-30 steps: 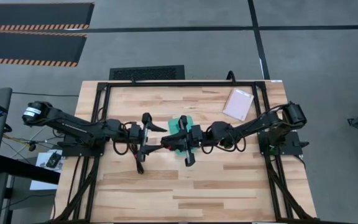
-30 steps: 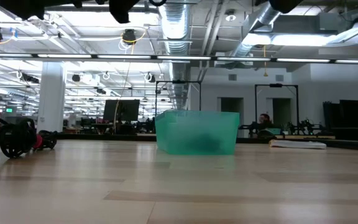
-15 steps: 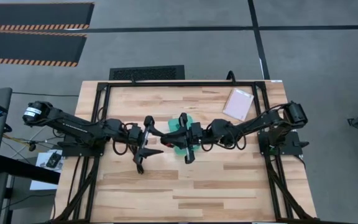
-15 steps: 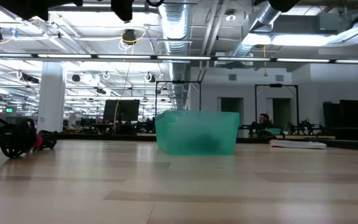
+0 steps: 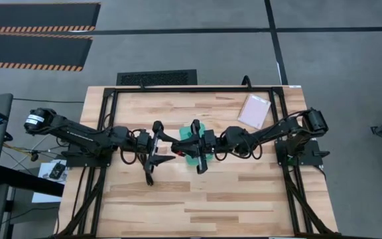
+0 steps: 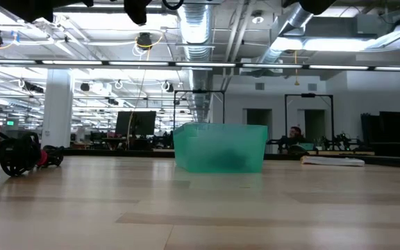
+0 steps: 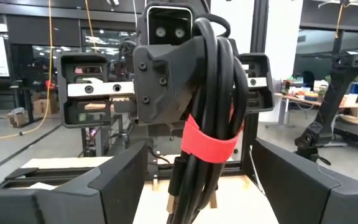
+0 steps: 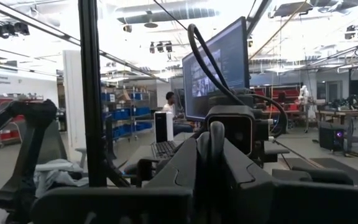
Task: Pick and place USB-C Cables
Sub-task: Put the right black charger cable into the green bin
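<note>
**Left wrist view: one cable held mid-air between the two arms**

Left wrist view shows a black USB-C cable bundle with a red tie hanging straight ahead of the left gripper, whose fingers stand spread wide on either side of the bundle without touching it. The bundle is pinched from the far side by the right gripper, pressed together on its upper loop — a handover, or a carry passing in front of the left arm; which one cannot be told.

In the high view both grippers meet over the middle of the light wooden table, the left gripper just beside the right gripper, which sits above the translucent teal rectangular tray. The held cable is too small to make out there.

In the low view, more black cable bundles with red ties lie far off to the side, well apart from both grippers — so these seem still to be moved. The tray's contents look only like a dark blur, so how many cables are already placed cannot be told. The task reads as partway through.
</note>
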### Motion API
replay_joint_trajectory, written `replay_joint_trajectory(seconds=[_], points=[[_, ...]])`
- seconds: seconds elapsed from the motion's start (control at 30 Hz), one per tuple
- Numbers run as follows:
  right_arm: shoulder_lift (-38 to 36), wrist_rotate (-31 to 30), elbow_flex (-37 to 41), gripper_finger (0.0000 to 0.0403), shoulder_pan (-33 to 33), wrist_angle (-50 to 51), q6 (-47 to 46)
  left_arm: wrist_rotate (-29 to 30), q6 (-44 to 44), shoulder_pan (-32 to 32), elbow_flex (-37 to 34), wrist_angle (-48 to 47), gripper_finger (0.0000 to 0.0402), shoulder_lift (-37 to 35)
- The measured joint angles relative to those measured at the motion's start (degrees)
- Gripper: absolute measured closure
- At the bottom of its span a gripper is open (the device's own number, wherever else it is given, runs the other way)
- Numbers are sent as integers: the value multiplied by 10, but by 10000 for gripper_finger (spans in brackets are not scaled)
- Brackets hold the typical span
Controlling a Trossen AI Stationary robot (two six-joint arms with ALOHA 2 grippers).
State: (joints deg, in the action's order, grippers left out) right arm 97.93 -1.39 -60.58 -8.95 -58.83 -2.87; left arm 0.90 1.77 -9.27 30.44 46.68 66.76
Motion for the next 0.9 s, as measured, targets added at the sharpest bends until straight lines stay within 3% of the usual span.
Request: replay_joint_trajectory(seconds=[0.37, 0.7, 0.9], points=[[0, 1, 0, 361, 1, -4, 3, -1, 13, 7, 0, 0, 153, 1], [0, 1, 0, 361, 1, -2, 3, -8, 28, 19, 14, 36, 170, 68], [0, 1, 0, 361, 1, 0, 3, -8, 28, 19, 19, 45, 172, 72]])
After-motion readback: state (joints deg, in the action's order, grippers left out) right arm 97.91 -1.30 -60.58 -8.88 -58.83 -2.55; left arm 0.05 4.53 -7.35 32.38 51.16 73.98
